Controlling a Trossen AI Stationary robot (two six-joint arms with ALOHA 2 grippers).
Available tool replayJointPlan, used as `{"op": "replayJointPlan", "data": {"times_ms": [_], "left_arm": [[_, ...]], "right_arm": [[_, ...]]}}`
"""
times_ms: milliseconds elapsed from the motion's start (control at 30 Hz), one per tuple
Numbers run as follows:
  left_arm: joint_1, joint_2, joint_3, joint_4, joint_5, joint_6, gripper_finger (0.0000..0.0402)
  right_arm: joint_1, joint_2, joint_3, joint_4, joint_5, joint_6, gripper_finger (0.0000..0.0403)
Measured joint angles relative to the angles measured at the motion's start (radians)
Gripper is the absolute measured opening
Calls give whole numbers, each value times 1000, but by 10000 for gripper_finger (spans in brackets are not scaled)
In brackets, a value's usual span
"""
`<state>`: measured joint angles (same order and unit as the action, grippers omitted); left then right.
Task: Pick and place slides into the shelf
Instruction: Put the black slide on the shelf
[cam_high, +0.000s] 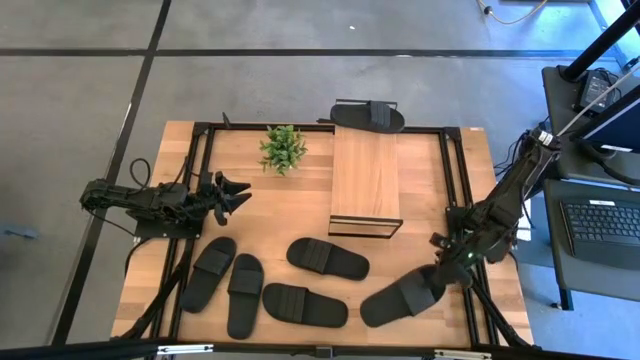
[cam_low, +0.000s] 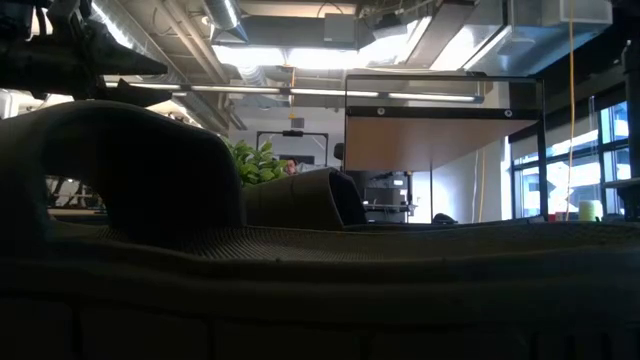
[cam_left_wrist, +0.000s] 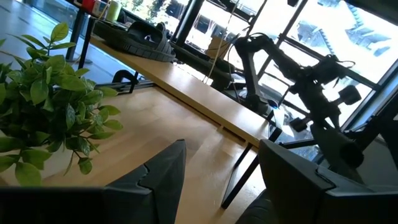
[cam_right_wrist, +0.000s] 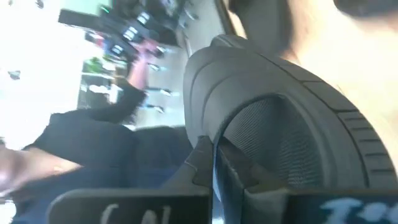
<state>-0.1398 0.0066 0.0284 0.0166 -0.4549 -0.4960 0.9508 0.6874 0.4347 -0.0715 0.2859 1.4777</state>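
Note:
Several black slides lie on the near half of the wooden table: two side by side at the near left (cam_high: 208, 272) (cam_high: 244, 293), one near the front edge (cam_high: 305, 304) and one in front of the shelf (cam_high: 328, 258). Another slide (cam_high: 368, 116) rests at the far end of the shelf (cam_high: 365, 180), a light wood board on a thin black frame. My right gripper (cam_high: 440, 275) is at the near right, shut on a slide (cam_high: 400, 298). My left gripper (cam_high: 235, 192) waits open at the left, level, with nothing between its fingers (cam_left_wrist: 165, 177). My right gripper pinches the slide between its two shut fingers (cam_right_wrist: 202, 165) at the sole's rim (cam_right_wrist: 217, 146), at the slide's right-hand end, beside the arch of the ribbed strap (cam_right_wrist: 249, 74). It comes from the table's right side, slanting a little downward. Whether the slide's other end (cam_high: 372, 310) is clear of the table does not show.
A small potted plant (cam_high: 283, 148) stands left of the shelf's far end. A black metal frame (cam_high: 455, 170) runs around the table. In the low view a slide (cam_low: 130, 170) close to the camera fills the foreground. Bare wood lies between the shelf and my right arm.

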Motion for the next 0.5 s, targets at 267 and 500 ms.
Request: {"op": "replayJointPlan", "data": {"times_ms": [267, 500], "left_arm": [[0, 0, 0, 0, 0, -22, 195], [0, 0, 0, 0, -1, -22, 195]], "right_arm": [[0, -183, 0, 6, 230, -70, 6], [-54, -311, 29, 61, 403, -287, 6]]}}
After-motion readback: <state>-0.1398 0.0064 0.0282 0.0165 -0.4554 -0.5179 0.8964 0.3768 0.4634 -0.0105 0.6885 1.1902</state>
